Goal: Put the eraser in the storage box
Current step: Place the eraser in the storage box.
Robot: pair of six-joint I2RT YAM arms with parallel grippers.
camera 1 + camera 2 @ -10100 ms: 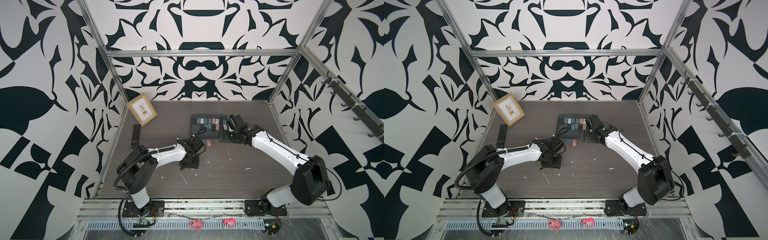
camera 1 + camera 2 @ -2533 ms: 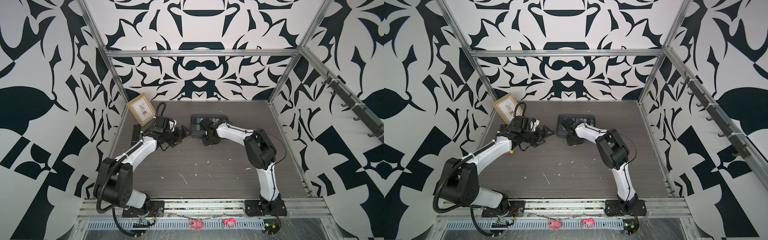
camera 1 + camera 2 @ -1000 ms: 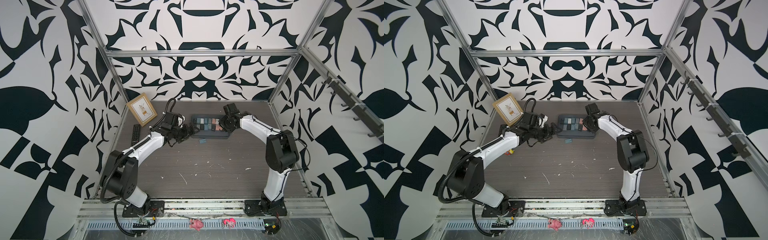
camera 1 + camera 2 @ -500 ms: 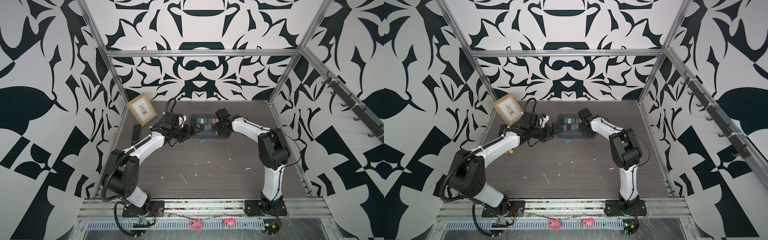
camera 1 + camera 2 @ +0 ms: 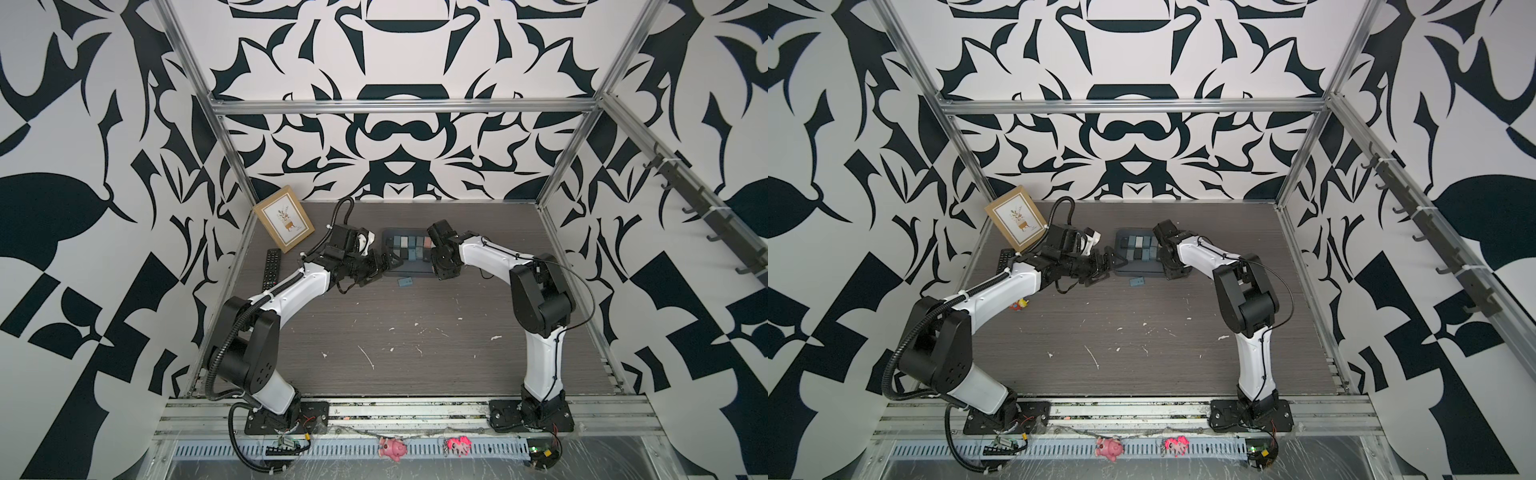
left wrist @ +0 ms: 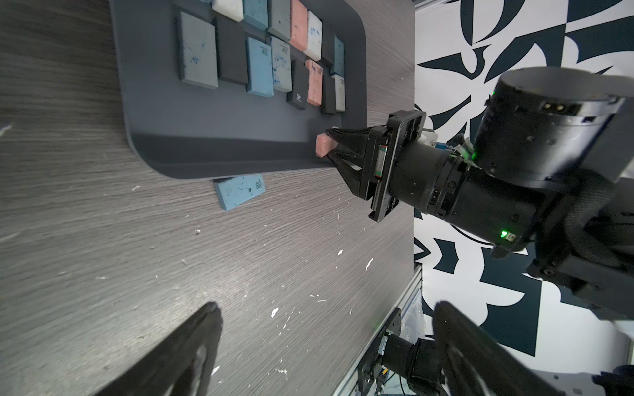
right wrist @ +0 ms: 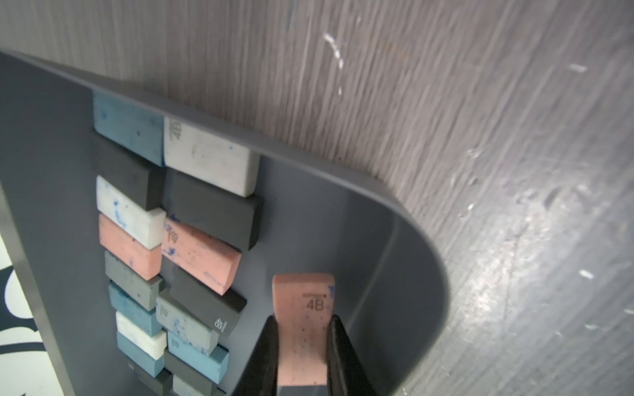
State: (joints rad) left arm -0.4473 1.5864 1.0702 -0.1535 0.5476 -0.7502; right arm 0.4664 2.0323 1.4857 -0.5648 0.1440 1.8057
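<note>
The storage box (image 5: 409, 272) is a shallow dark grey tray at the back middle of the table, also visible in the other top view as the storage box (image 5: 1138, 272). Rows of several erasers (image 7: 171, 240) fill it. My right gripper (image 7: 304, 320) is shut on a pink eraser (image 7: 303, 295) marked 4B, held just above the box's bare rounded corner (image 7: 411, 274). The left wrist view shows that pink eraser (image 6: 322, 145) at the box's rim (image 6: 240, 151). My left gripper (image 6: 327, 305) hovers open and empty by the box's left side. A blue eraser (image 5: 404, 282) lies on the table against the box's front edge.
A tan picture frame (image 5: 284, 219) leans in the back left corner, with a black remote (image 5: 272, 269) in front of it. A small colourful toy (image 5: 1019, 304) lies under my left arm. White specks dot the dark wood table (image 5: 395, 332).
My right gripper, now holding the pink eraser, has swung from the box's far right end toward its front right corner. The left arm has risen and turned.
</note>
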